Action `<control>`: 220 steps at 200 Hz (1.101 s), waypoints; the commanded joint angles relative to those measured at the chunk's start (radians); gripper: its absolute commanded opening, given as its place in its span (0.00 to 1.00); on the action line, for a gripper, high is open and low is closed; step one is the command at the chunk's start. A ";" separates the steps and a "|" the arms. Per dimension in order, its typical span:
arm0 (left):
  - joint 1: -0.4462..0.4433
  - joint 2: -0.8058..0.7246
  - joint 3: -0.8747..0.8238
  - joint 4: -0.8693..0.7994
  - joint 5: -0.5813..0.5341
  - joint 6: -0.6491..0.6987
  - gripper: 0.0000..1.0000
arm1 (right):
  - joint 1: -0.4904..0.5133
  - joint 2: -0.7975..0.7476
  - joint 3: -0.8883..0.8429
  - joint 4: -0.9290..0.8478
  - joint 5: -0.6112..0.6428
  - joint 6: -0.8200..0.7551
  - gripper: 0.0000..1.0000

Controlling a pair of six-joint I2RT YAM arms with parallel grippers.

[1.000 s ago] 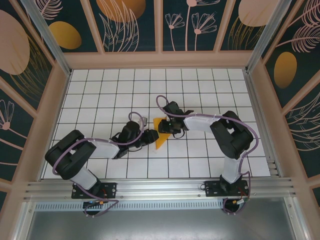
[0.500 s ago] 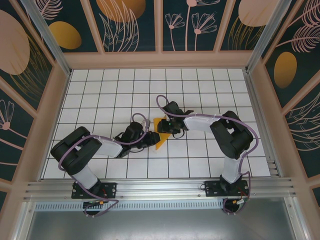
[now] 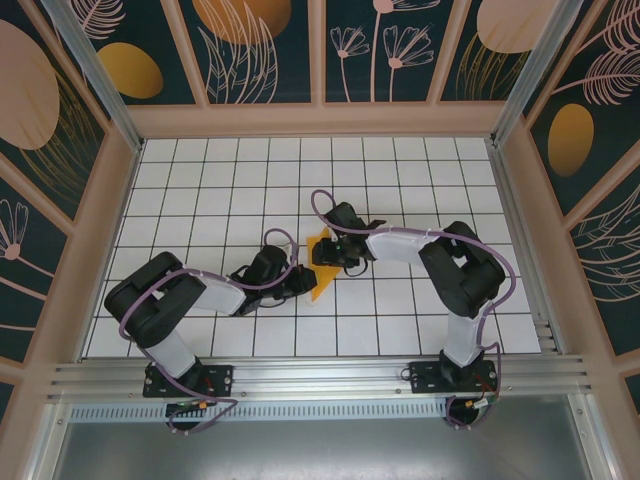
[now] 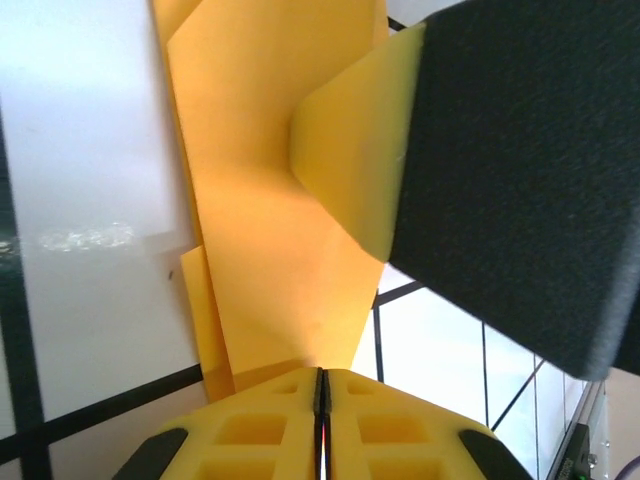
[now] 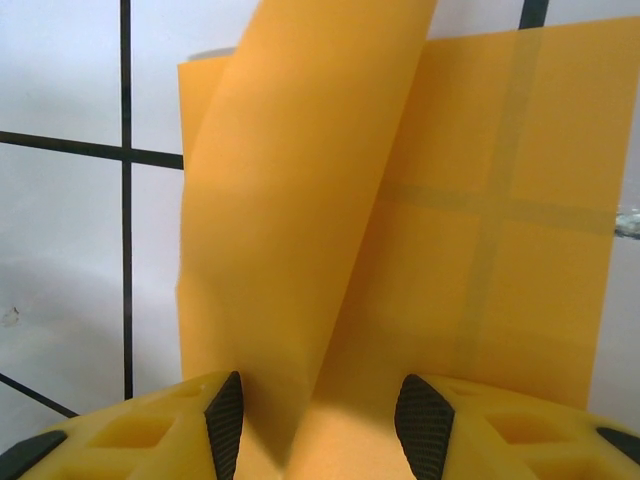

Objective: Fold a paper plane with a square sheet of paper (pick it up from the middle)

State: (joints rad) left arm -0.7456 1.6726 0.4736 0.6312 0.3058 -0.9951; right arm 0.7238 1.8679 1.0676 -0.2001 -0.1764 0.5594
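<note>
Risk of tearing: left gripper (image 4: 320, 398), closed tight, pinches the thin orange-yellow folded paper sheet (image 4: 270, 250); right gripper (image 5: 310, 420), jaws apart, straddles it; opposed pulling could rip the crease.

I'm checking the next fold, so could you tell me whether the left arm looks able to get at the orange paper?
Likely yes: the left gripper is at the orange paper, jaws shut on its edge, nothing between.

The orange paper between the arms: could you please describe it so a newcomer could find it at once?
Near the middle of the white grid table, the left claw and right claw meet. Between them sits a partly folded sheet of paper. It alone on the tiles is thin, pointed and orange-yellow; the orange ovals are wall prints.
</note>
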 commanded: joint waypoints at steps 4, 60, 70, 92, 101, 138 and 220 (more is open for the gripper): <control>-0.003 0.016 0.013 -0.046 -0.020 0.029 0.11 | 0.002 0.122 -0.048 -0.121 0.090 0.002 0.53; -0.002 0.025 0.011 -0.043 -0.017 0.028 0.10 | 0.005 0.128 -0.043 -0.124 0.089 0.000 0.53; -0.003 0.028 0.010 -0.039 -0.013 0.026 0.11 | 0.005 0.129 -0.041 -0.124 0.089 0.001 0.53; -0.002 0.036 0.010 -0.032 -0.005 0.026 0.11 | 0.005 0.132 -0.042 -0.124 0.087 0.000 0.52; -0.002 0.035 0.010 -0.030 -0.002 0.026 0.10 | 0.005 0.133 -0.039 -0.125 0.086 0.000 0.52; -0.006 0.035 0.005 -0.044 -0.012 0.020 0.09 | 0.005 0.126 -0.023 -0.134 0.078 -0.004 0.50; -0.010 0.081 -0.022 -0.119 -0.073 0.012 0.05 | -0.044 -0.094 0.086 -0.065 -0.042 -0.052 0.47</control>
State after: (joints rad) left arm -0.7475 1.6966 0.4770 0.6247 0.2863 -0.9886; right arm 0.7136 1.8687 1.1309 -0.2790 -0.1818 0.5365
